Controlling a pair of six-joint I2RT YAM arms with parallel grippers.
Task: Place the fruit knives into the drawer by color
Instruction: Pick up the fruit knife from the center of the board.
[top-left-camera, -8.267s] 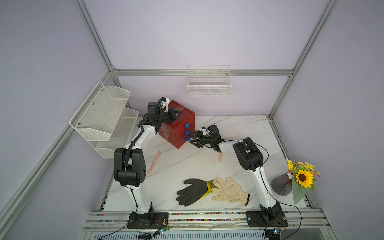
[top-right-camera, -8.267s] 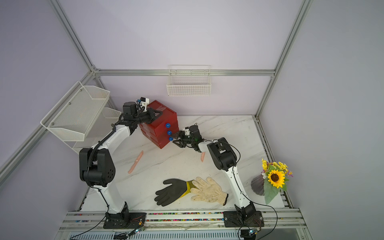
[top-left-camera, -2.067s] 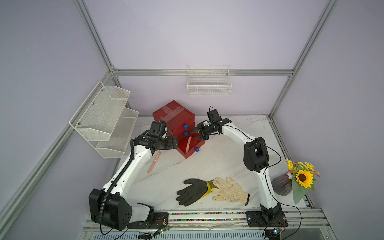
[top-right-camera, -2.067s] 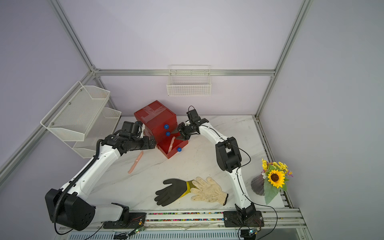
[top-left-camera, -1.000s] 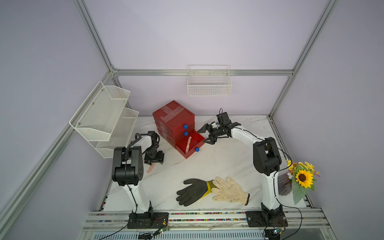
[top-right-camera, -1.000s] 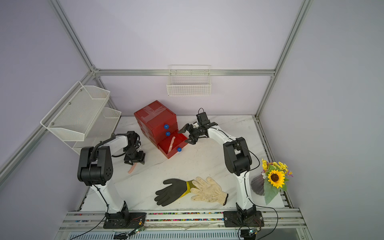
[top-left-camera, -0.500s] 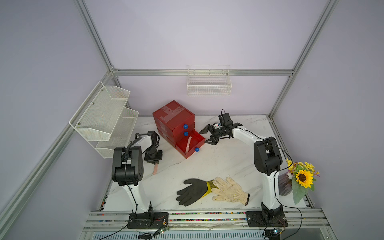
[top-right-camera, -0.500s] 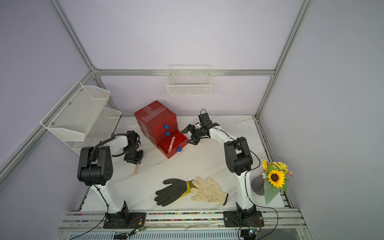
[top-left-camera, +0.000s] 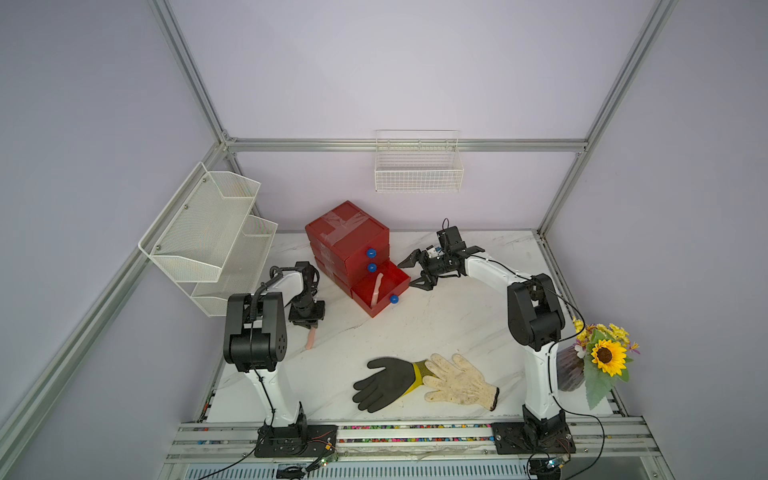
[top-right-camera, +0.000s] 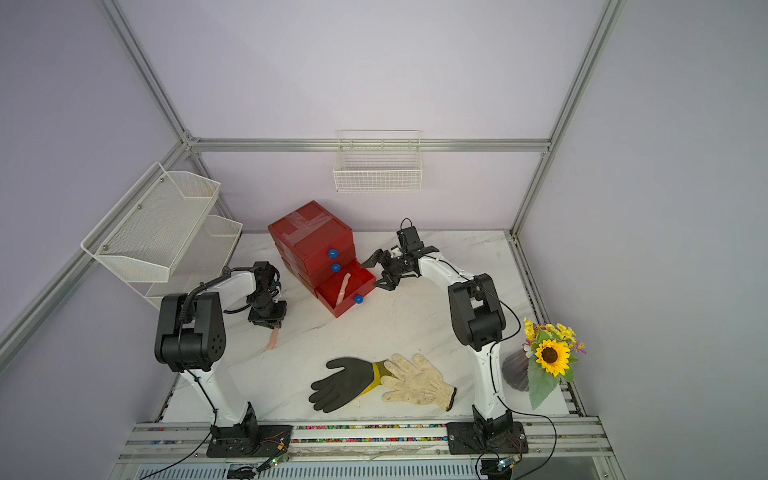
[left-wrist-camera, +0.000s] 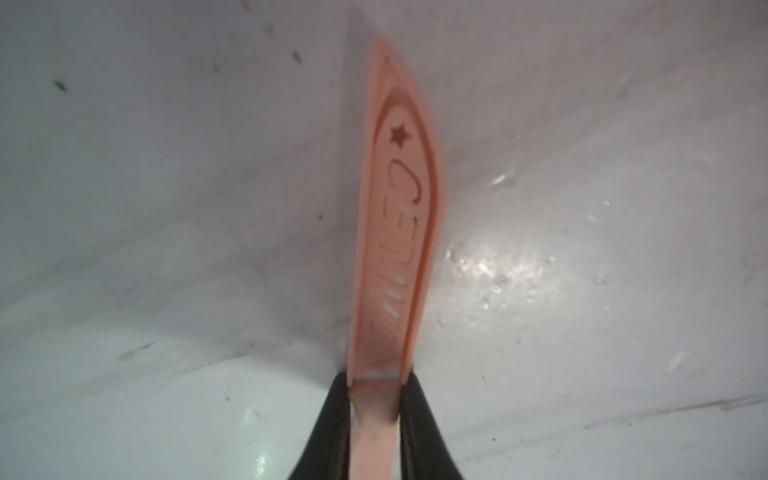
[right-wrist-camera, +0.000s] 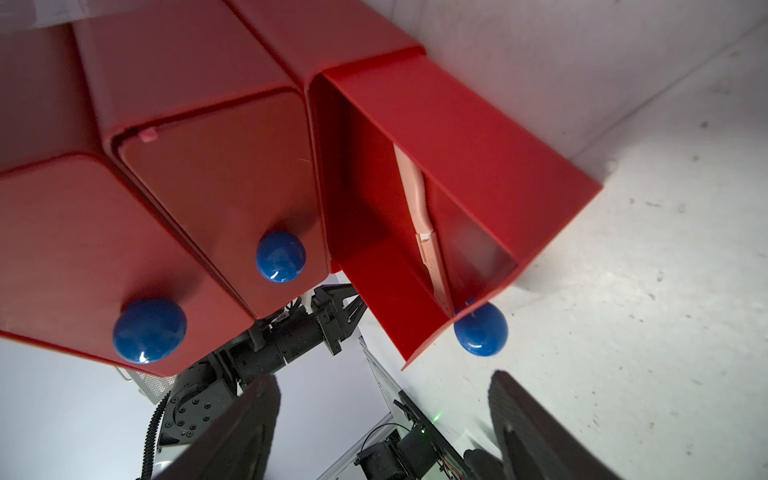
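Now left tool (left-wrist-camera: 376, 384) pinches pink knife (left-wrist-camera: 399, 208); right tool (top-left-camera: 408, 275) wide, empty, beside drawer (right-wrist-camera: 457, 137) edge.

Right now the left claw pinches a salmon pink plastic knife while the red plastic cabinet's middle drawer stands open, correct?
No: the red plastic cabinet's bottom drawer stands open, as both top views show. The left claw does pinch the salmon pink plastic knife.

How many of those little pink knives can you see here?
2. One knife lies in the open bottom drawer; the other knife is pinched in the left fingers, down at the table. More may be hidden in the shut drawers.
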